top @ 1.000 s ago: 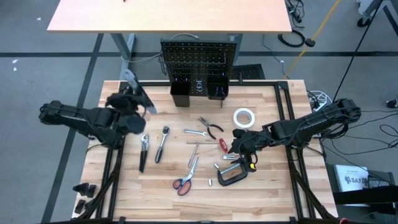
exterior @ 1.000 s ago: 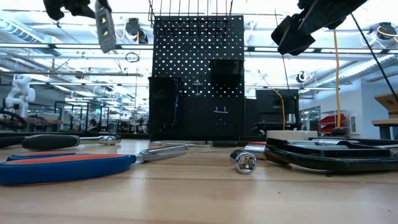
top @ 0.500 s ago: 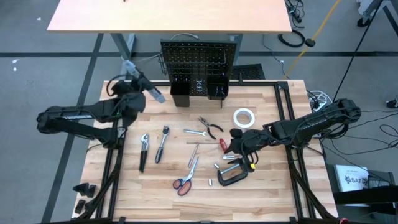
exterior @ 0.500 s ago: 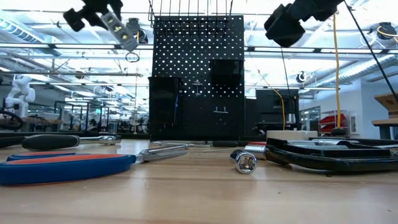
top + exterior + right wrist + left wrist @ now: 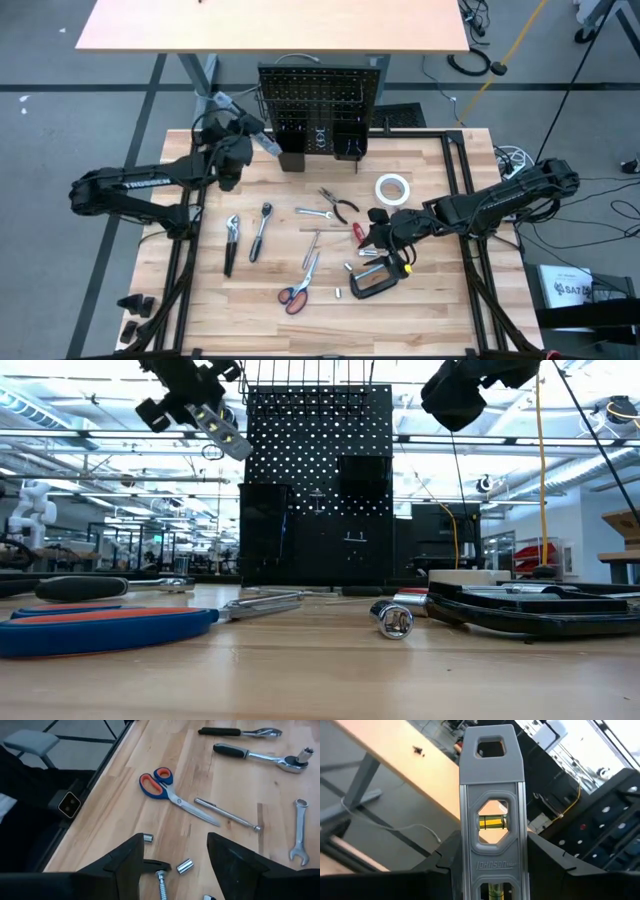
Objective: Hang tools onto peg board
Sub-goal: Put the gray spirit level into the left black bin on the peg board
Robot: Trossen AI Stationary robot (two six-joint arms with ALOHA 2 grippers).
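a: where's the tool?

b: the left gripper has its fingers closed on a grey metal torpedo level with a yellow vial, raised beside the upper left corner of the upright black perforated peg board.

a: how does it lie?

b: its long axis runs crosswise to the fingers, sticking out on both sides, tilted toward the board.

a: and the other arm?

b: the right gripper hovers empty, fingers apart, over the black c-clamp, well away. the left is nearer.

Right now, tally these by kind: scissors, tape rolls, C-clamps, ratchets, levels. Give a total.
Scissors: 1
Tape roll: 1
C-clamp: 1
Ratchet: 1
Level: 1, held in the left gripper
Total: 5
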